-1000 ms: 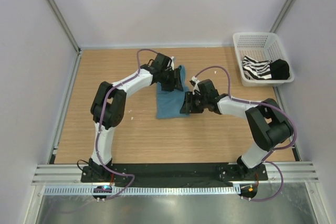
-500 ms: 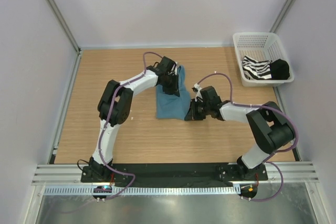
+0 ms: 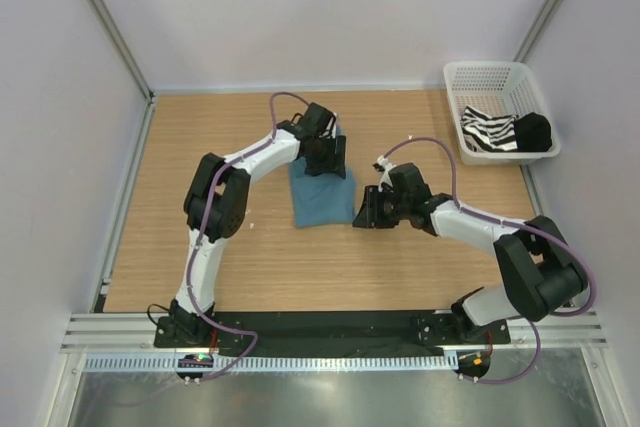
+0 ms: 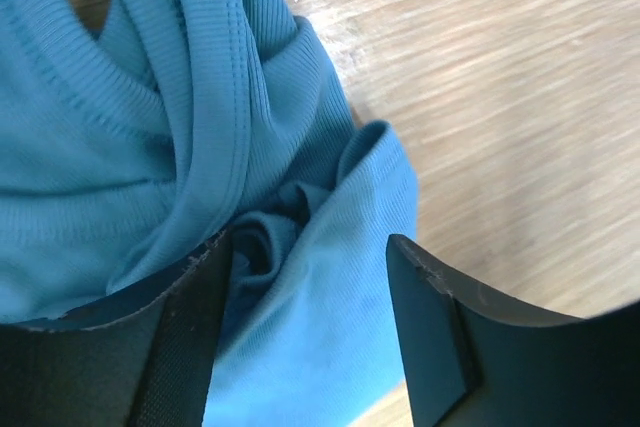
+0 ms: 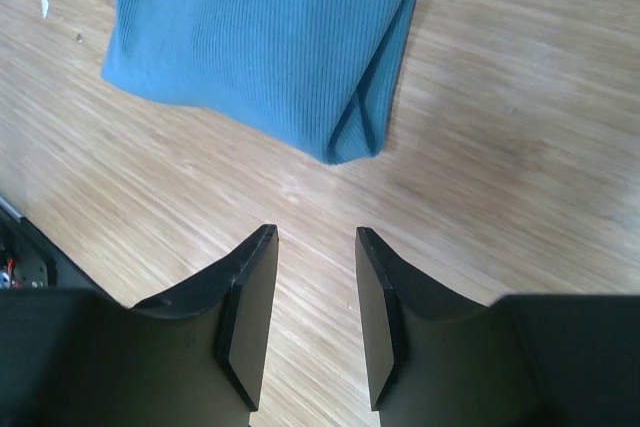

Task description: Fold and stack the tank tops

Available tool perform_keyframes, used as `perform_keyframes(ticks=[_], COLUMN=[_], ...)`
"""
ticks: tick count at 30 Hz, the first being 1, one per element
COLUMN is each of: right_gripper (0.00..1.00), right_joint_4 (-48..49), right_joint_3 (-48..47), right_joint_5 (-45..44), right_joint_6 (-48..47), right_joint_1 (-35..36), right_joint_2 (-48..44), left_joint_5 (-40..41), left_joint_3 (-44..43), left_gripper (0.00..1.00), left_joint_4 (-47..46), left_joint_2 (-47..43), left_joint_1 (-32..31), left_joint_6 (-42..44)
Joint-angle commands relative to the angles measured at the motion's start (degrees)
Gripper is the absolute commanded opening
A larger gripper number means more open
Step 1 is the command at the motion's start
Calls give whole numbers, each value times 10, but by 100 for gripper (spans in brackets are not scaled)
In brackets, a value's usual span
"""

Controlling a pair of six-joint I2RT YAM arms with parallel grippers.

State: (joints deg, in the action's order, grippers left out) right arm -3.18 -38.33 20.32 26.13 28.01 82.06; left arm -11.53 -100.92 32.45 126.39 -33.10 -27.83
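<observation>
Since a second ago the teal top has kept about the same length and shape at the middle of the table, only shifting slightly left. The right arm has pulled back: the right fingers, earlier over the cloth's right edge, now sit spread over bare wood just off its lower right corner, with nothing between them. The left fingers are at the top's upper edge, also spread, with a loose bunch of cloth lying between them. The top is longer than it is wide, its long axis running up the frame. Its bunched straps face the top of the frame. The striped top lies in the basket at the upper right.
</observation>
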Motion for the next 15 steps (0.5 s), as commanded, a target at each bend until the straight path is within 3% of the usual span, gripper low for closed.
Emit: perform_keyframes(ticks=[1,10,15], right_gripper=[43,51,52], right_joint_4=[-15,-9,-10], right_joint_3=[-44,-96,-119], right_joint_5=[-26,-27,-23], right_joint_6=[-17,-23,-32], right_joint_1=[0,0,0], right_joint_2=[17,90,127], left_joint_5=[8,71,93], left_joint_3=[-1,71,226], left_gripper=[65,69,68], left_joint_4=[17,33,-18], left_joint_2=[-76,-207,-313], left_joint_1=[1,1,1], left_joint_6=[8,-26,-71])
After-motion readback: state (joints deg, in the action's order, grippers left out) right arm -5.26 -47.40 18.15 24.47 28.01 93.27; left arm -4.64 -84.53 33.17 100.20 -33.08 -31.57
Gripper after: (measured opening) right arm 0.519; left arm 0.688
